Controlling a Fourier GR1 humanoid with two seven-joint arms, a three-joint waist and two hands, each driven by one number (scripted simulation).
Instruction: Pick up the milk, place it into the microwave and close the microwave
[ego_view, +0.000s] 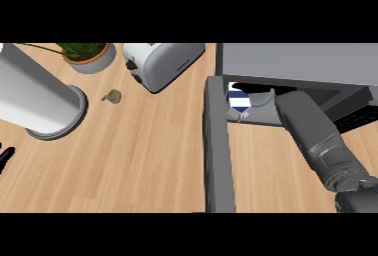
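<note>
In the head view, the right forearm (314, 135) runs from the lower right of the frame up into the open microwave (295, 62) at upper right, and the right hand (260, 99) lies mostly hidden inside, so whether its fingers are apart or closed on anything cannot be told. The blue-and-white milk (238, 100) lies in the cavity just left of that hand, with the open microwave door (219, 150) running down the frame's centre. At the far left edge, only dark fingertips of the left hand (4, 156) show above the counter (140, 160).

Even, bright light; soft shadows beside the white cylinder (40, 102) and inside the microwave (295, 62).
</note>
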